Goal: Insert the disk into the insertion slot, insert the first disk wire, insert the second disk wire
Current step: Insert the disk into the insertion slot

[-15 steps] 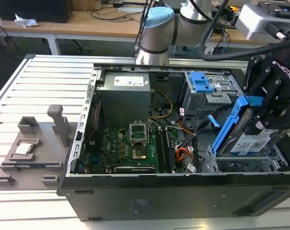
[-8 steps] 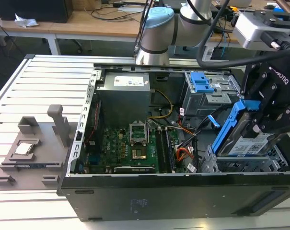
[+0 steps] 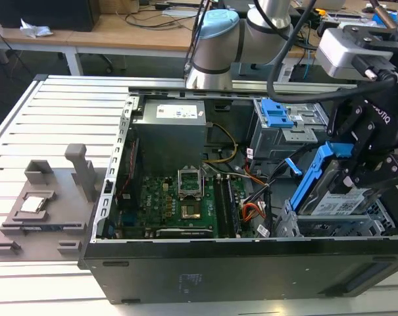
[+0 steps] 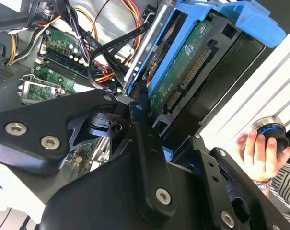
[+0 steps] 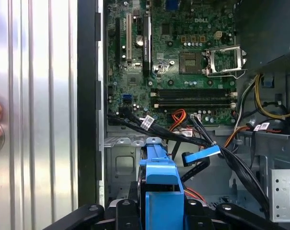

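The disk [image 3: 330, 197] is gripped edgewise by the partly open end effector [image 3: 351, 174], its long axis tilted, lower end set toward the insertion slot [image 3: 330, 228] just beneath.

Slatted table [image 3: 67, 112] bearing computer case [image 3: 218, 266], grey fixture [image 3: 47, 217]

Exterior view: off the arm, raised, looking obliquely down on the open computer case [image 3: 185, 276] lying on the slatted counter [image 3: 60, 118]. Mid range, whole case in frame.

First wrist view: close in, just behind the claw [image 5: 161, 209]. Faces along the disk [image 5: 159, 167] toward the motherboard [image 5: 183, 43].

Second wrist view: closer yet, beside the claw's black linkage. Faces the disk's circuit-board side.

All three views share disk and motherboard. Both wrist views catch a person's hand [image 4: 257, 148] out beyond the case wall.
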Available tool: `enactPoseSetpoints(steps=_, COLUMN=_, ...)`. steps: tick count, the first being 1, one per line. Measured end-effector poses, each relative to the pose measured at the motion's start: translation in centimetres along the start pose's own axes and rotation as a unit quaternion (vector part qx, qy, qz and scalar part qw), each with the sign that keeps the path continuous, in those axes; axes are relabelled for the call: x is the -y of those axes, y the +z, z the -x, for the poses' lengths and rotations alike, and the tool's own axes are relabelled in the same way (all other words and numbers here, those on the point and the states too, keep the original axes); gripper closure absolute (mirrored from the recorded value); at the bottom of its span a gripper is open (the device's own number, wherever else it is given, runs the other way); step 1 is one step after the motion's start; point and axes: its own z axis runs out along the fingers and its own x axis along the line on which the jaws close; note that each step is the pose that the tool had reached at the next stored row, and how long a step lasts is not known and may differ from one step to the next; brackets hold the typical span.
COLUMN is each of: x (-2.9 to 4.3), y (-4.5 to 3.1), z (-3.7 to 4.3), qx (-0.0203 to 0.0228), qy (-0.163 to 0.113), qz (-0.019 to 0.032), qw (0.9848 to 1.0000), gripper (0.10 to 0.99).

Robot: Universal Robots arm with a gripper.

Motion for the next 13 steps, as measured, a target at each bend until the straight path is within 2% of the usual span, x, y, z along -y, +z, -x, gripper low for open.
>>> enactPoseSetpoints(steps=5, x=0.02, y=0.52, z=0.00, qx=0.0000, qy=0.000, qz=0.0000, qw=1.0000, gripper=0.725)
enactPoseSetpoints(steps=10, x=0.08, y=1.97, z=0.01, qx=0.0000, qy=0.000, qz=0.0000, qw=1.0000, gripper=0.725)
enactPoseSetpoints(steps=13, x=0.10, y=2.50, z=0.01, qx=0.0000, qy=0.000, qz=0.0000, qw=1.0000, gripper=0.725)
